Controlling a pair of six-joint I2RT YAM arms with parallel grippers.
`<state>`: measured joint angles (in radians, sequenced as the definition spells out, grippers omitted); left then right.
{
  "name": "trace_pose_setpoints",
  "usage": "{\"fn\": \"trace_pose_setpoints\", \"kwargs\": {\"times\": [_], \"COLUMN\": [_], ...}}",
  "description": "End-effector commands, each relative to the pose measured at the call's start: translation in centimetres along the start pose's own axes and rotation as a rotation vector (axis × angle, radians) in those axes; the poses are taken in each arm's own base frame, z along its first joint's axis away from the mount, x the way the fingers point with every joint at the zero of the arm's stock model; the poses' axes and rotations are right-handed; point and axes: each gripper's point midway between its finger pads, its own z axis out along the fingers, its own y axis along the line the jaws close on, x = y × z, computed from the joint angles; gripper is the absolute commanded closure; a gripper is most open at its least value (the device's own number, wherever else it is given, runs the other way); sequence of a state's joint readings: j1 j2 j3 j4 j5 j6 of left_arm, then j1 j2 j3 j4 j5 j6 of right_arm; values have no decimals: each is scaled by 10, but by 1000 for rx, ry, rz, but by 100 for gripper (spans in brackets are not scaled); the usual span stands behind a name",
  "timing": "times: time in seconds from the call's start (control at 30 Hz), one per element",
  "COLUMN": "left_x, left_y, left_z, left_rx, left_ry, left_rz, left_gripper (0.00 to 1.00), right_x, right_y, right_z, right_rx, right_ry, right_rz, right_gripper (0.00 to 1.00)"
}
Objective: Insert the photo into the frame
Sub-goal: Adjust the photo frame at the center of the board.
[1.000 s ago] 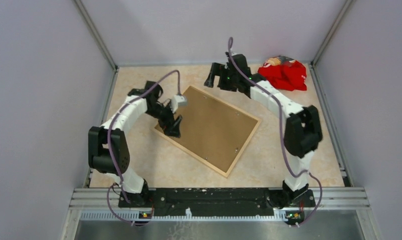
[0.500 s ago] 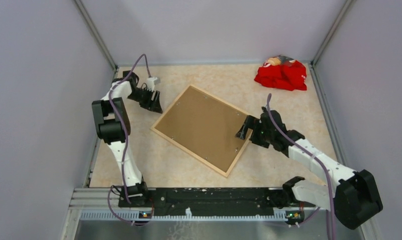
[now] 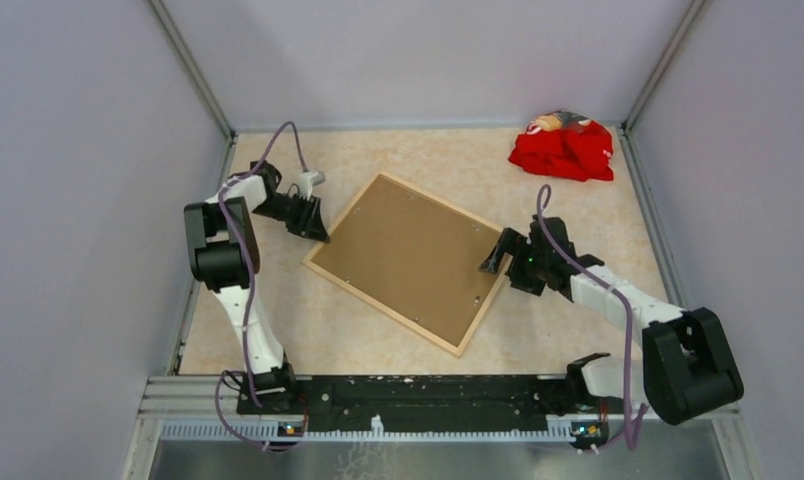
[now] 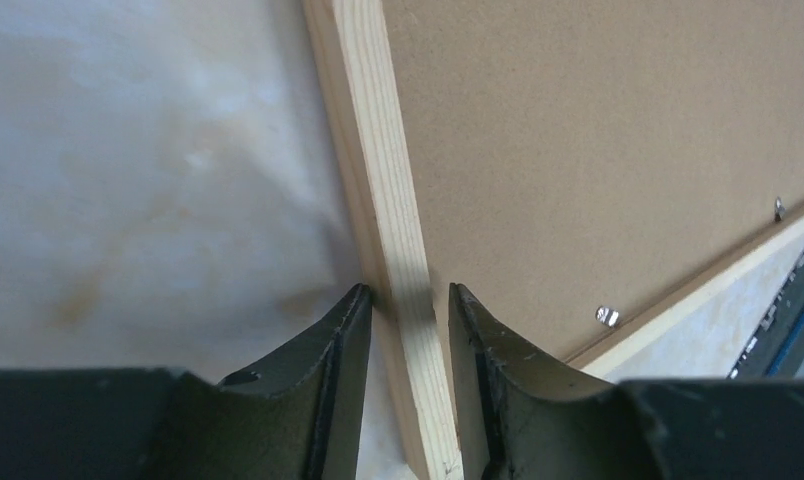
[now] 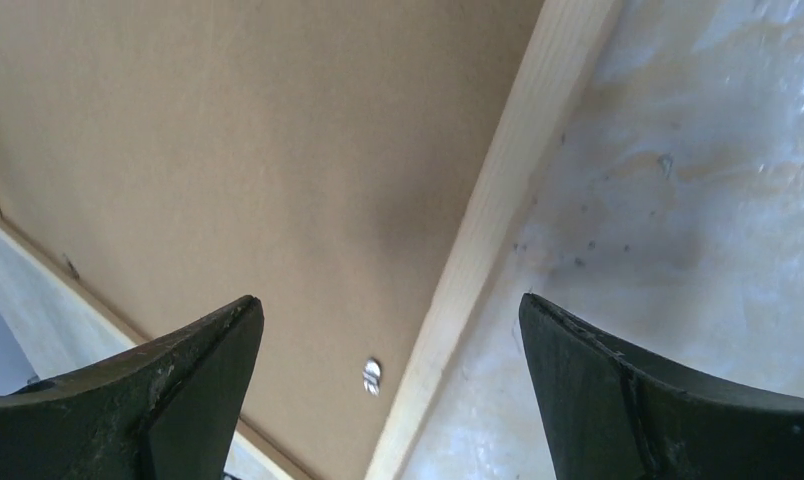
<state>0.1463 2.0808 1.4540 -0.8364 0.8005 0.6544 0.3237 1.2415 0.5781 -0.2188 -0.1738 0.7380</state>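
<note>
The frame (image 3: 378, 306) of thin light wood lies flat in the middle of the table, its brown backing board (image 3: 408, 255) facing up. The photo does not show in any view. My left gripper (image 3: 316, 225) is at the frame's left edge. In the left wrist view its fingers (image 4: 343, 350) straddle the wooden rail (image 4: 373, 150) closely, with a sliver of board showing beside the right finger. My right gripper (image 3: 498, 252) hangs wide open over the frame's right rail (image 5: 508, 170), one finger above the board and the other above the table, nothing between them.
A crumpled red cloth (image 3: 566, 148) lies in the back right corner. Small metal tabs (image 5: 371, 375) hold the board along the frame's inner edge. Grey walls enclose the table on three sides. The arm bases stand at the near edge.
My left gripper came from the back left down onto the frame's left rail, its jaws narrowing. The right gripper came forward and down to the right rail, still wide open.
</note>
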Motion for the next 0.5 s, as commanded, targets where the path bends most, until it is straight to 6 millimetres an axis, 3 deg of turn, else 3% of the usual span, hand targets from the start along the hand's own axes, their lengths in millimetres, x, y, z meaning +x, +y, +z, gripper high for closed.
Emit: {"fn": "trace_pose_setpoints", "kwargs": {"times": [0.0,0.27,0.37,0.47], "left_x": [36,85,93,92], "left_y": [-36,-97,-107,-105], "left_z": [3,0,1,0], "left_rx": [107,261,286,280], "left_ry": [49,88,90,97], "left_rz": [22,61,58,41], "left_gripper": [59,49,43,39], "right_x": [-36,-69,-80,-91], "right_y": [17,4,1,-1], "right_z": [10,21,23,20], "right_rx": [-68,-62,-48,-11], "right_ry": [-46,-67,-57,-74], "right_rz": [-24,-9,-13,-29], "right_gripper": [1,1,1,1]}}
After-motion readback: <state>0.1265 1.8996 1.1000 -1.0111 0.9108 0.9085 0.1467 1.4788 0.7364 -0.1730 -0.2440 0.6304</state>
